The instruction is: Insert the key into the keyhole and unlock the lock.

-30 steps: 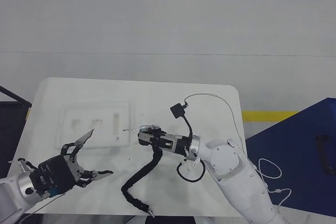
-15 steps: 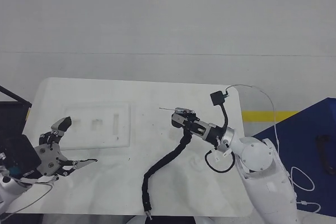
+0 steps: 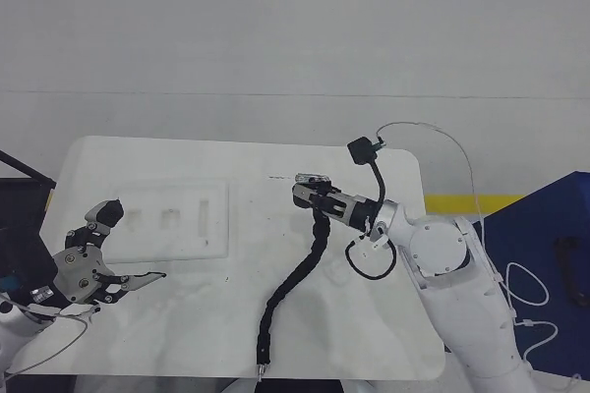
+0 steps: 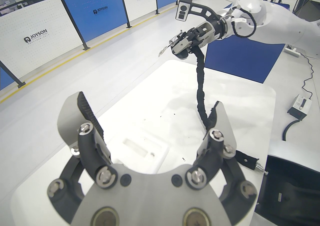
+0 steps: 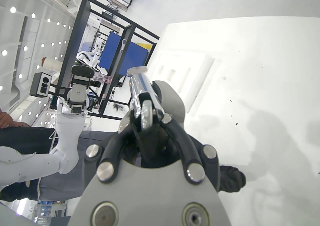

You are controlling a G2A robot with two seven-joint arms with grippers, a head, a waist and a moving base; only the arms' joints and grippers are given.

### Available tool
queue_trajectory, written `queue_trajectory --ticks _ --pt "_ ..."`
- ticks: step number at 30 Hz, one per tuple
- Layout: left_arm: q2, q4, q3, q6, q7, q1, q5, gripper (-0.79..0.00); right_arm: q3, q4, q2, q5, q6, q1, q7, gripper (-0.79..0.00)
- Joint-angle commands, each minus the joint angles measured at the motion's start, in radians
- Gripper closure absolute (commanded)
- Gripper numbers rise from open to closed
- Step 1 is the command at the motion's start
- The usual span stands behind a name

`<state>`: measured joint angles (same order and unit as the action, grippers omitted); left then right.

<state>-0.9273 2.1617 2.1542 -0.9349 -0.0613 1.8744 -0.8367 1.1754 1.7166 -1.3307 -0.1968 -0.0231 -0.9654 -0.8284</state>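
White table (image 3: pixel 177 157) with rounded corners on a pale grey floor. On its left half, a shallow white foam tray (image 3: pixel 143 246) with three small recesses, lying flat. A few tiny dark specks on the tabletop beside the tray. Right of the table, a dark blue panel (image 3: pixel 560 255) and a yellow floor stripe (image 3: pixel 472 202). Beyond the table, white and blue partition boards (image 4: pixel 95 12). On the floor, a small grey box (image 4: pixel 300 106) with a black cable.
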Motion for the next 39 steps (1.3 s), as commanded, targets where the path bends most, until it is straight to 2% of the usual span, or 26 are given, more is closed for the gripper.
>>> queue_trajectory --ticks 1,8,14,20,25,30,36,37,38,39 --pt "0.0 0.0 0.0 0.0 0.0 0.0 0.0 -0.785 -0.023 -0.044 -0.005 0.004 0.014 0.063 -0.012 0.0" --pt "0.0 0.0 0.0 0.0 0.0 0.0 0.0 -0.785 -0.082 -0.157 -0.024 0.034 0.057 0.251 -0.041 0.0" --pt "0.0 0.0 0.0 0.0 0.0 0.0 0.0 -0.785 -0.114 -0.231 -0.031 0.024 0.053 0.323 -0.043 0.0" --pt "0.0 0.0 0.0 0.0 0.0 0.0 0.0 -0.785 -0.13 -0.268 -0.026 0.018 0.026 0.291 -0.083 0.0" --pt "0.0 0.0 0.0 0.0 0.0 0.0 0.0 -0.785 -0.158 -0.249 -0.014 -0.05 0.015 0.224 -0.143 0.0" --pt "0.0 0.0 0.0 0.0 0.0 0.0 0.0 -0.785 -0.223 -0.239 -0.011 -0.159 0.063 0.169 -0.149 0.0" --pt "0.0 0.0 0.0 0.0 0.0 0.0 0.0 -0.785 -0.342 -0.289 -0.022 -0.318 0.164 0.178 -0.215 0.0" --pt "0.0 0.0 0.0 0.0 0.0 0.0 0.0 -0.785 -0.349 -0.294 -0.024 -0.31 0.171 0.18 -0.222 -0.092" --pt "0.0 0.0 0.0 0.0 0.0 0.0 0.0 -0.785 -0.356 -0.294 -0.027 -0.304 0.172 0.183 -0.23 -0.379" --pt "0.0 0.0 0.0 0.0 0.0 0.0 0.0 -0.785 -0.363 -0.295 -0.028 -0.31 0.174 0.187 -0.239 -0.785"
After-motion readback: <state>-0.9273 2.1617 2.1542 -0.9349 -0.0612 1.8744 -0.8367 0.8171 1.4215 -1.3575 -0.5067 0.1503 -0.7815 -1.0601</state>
